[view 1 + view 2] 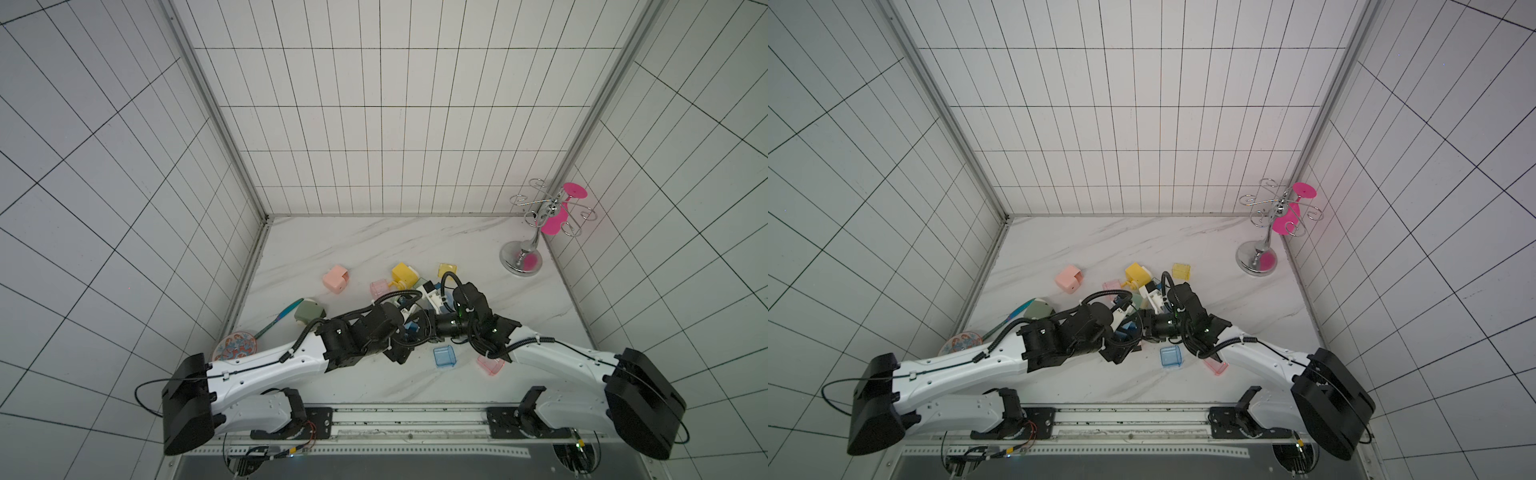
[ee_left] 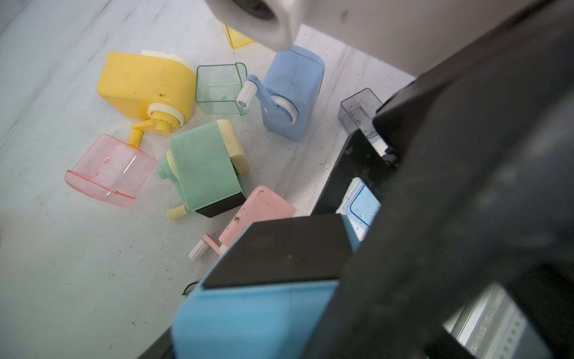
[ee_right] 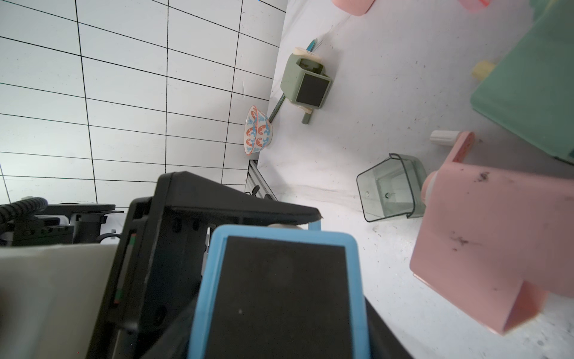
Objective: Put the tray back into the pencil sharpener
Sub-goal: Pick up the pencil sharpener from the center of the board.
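Observation:
A sky-blue pencil sharpener (image 2: 264, 314) with a black base (image 3: 279, 295) hangs between both arms over the middle of the table. My left gripper (image 2: 287, 307) is shut on its sides. My right gripper (image 3: 284, 307) comes from the base end, its fingers hugging both sides. No tray shows in the sharpener. In both top views the arms cover the grip; only a blue corner (image 1: 411, 330) (image 1: 1133, 328) shows. A clear blue tray (image 1: 444, 356) (image 1: 1171, 356) lies loose on the table.
Round the arms lie yellow (image 2: 146, 87), mint (image 2: 202, 167), pink (image 3: 484, 236) and periwinkle (image 2: 292, 93) sharpeners and clear trays (image 2: 220, 88) (image 2: 108, 171). A patterned bowl (image 1: 235, 345) and olive sharpener (image 1: 309, 311) are left; a glass rack (image 1: 523, 249) is back right.

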Tool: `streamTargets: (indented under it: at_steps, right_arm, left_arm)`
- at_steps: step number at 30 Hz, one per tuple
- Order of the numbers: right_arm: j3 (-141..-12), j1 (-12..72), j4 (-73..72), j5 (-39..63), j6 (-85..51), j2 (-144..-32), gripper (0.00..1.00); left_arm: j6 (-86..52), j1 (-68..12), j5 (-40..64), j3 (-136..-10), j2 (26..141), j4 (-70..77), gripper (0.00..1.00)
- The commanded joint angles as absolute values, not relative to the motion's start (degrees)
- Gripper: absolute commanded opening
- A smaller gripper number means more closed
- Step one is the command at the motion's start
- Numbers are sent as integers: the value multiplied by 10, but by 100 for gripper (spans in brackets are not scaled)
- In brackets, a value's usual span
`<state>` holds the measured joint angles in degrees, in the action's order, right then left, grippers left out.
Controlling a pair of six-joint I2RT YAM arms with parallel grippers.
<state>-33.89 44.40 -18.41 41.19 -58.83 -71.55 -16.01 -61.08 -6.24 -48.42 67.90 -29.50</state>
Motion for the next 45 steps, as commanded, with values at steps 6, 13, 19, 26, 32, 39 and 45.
streamTargets:
  at_steps: [6, 13, 19, 26, 32, 39, 45]
  right_arm:
    - [-311, 439, -250, 426, -638, -717, 9]
    - [-297, 411, -268, 435, -679, -694, 2]
    - [-285, 375, -281, 458, -791, -674, 0]
    - [-280, 370, -293, 452, -943, -639, 0]
    - [-272, 372, -306, 439, -1033, -613, 1]
    - [-260, 372, -316, 432, -1064, -600, 6]
    - [-268, 374, -304, 432, -1059, -595, 7]
  left_arm:
    - [-148, -614, -98, -502, 651, -255, 97]
    - [-78, -614, -93, -439, 537, -189, 97]
    - [93, -614, -23, -331, 381, -27, 98]
    - [306, -615, 54, -301, 366, 22, 98]
    - [449, -678, 5, -266, 412, 122, 98]
    - [547, -714, -86, -228, 425, 202, 98]
    - [586, -714, -146, -236, 457, 196, 98]
